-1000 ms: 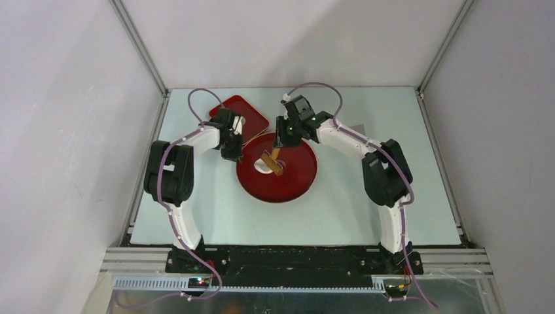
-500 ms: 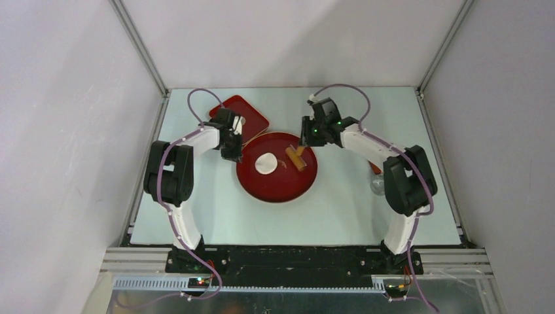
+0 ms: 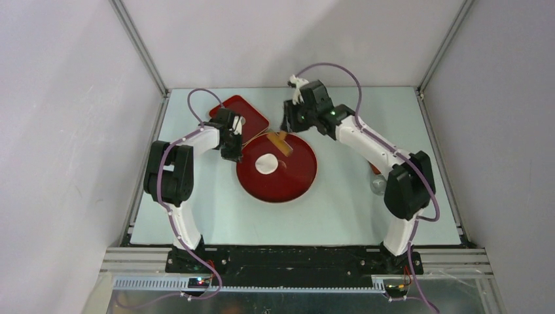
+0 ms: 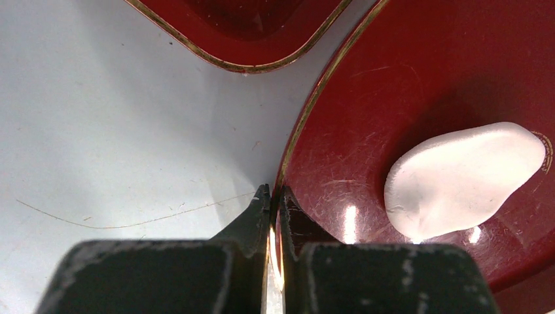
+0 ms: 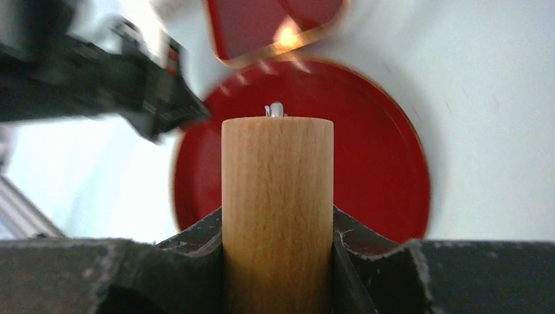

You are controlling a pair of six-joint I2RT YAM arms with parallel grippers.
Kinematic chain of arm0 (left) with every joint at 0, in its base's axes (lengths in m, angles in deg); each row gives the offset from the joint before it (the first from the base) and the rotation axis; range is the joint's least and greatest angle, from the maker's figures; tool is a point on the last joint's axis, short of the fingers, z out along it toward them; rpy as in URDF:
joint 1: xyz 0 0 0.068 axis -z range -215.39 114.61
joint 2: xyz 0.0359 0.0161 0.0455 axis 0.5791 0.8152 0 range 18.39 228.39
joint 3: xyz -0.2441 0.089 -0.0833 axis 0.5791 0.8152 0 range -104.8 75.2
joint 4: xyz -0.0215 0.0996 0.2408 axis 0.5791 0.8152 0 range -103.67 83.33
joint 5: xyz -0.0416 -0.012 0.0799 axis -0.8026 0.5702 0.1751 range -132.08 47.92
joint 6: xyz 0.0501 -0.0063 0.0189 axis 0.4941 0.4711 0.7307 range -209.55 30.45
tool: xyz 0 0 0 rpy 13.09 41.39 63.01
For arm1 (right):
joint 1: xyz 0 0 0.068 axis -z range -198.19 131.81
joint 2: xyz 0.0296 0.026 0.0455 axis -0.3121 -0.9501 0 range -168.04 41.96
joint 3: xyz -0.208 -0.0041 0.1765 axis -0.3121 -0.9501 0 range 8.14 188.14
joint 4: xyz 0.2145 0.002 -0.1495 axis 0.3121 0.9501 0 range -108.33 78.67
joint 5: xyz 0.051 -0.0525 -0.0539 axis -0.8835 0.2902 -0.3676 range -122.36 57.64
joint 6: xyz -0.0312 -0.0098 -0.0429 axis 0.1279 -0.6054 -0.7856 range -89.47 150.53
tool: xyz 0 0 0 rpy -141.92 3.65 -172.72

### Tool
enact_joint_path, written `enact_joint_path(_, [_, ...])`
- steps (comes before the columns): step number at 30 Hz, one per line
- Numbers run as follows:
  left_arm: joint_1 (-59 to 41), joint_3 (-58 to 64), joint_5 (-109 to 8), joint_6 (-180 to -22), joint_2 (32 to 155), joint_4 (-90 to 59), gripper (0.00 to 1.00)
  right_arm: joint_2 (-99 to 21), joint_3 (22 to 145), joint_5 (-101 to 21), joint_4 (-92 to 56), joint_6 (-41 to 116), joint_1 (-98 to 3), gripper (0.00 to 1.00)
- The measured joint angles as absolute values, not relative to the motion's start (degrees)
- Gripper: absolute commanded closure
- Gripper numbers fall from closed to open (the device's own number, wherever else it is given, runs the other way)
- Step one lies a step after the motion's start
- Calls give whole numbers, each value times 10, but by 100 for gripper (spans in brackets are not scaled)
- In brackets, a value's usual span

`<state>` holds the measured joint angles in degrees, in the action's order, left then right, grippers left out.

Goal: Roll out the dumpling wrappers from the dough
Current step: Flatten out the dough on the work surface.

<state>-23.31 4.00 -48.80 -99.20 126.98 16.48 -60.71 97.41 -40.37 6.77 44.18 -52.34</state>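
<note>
— Stock on view, largest first?
— Table [image 3: 340,203].
Round red plate [image 3: 291,183]: your left gripper [image 4: 275,196] is pinched tight on its rim.
Red tray [image 3: 252,111]: partly behind that arm.
Rolling pin [image 5: 277,163]: clamped in your right gripper [image 5: 277,226], and it blocks the plate's centre from that camera.
Dumpling wrapper [image 4: 461,176]: white, lying mid-plate.

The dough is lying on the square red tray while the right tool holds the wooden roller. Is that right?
Not quite. The dough lies on the round plate, not on the square tray, which sits behind the plate. The top view shows this. The rest is right: the right tool holds the wooden roller.
</note>
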Motion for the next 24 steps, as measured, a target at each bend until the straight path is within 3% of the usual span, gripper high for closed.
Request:
enact_joint_path(5, [-234,40,-489,-992,1270,165,100,-693,1127,-468,48,475,-539,100])
enact_joint_path(9, [-234,40,-490,-992,1270,165,100,-768,1174,-505,44,507,-547,100])
enact_joint_path(15, [-236,40,-493,-992,1270,165,100,-849,1138,-527,53,557,-552,100])
enact_joint_path(24, [-238,40,-498,-992,1270,165,100,-781,989,-530,-54,592,-526,100])
